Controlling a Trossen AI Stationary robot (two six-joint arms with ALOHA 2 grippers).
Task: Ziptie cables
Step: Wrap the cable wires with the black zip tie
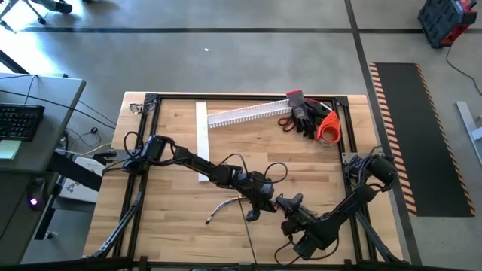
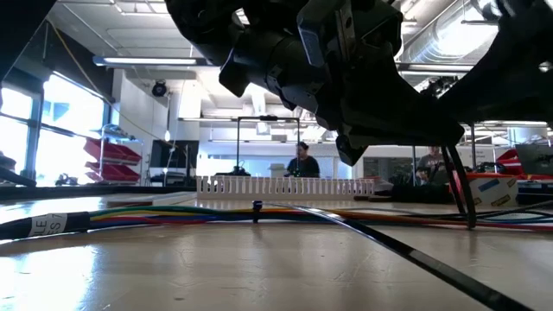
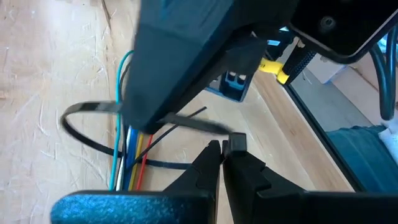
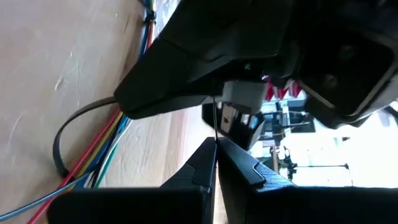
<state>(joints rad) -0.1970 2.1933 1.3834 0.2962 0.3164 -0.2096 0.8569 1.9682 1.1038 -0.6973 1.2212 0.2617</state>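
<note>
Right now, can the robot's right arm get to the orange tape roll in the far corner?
Probably yes, but not from where it is. The right end effector is shut and busy beside the left end effector at the thin black ziptie loop. The orange tape roll lies on its side of the table, with bare wood between.

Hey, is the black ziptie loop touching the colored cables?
Touching. In the left wrist view the ziptie loops around the cables and crosses directly under them; the right wrist view shows the same loop still loose around the bundle.
</note>
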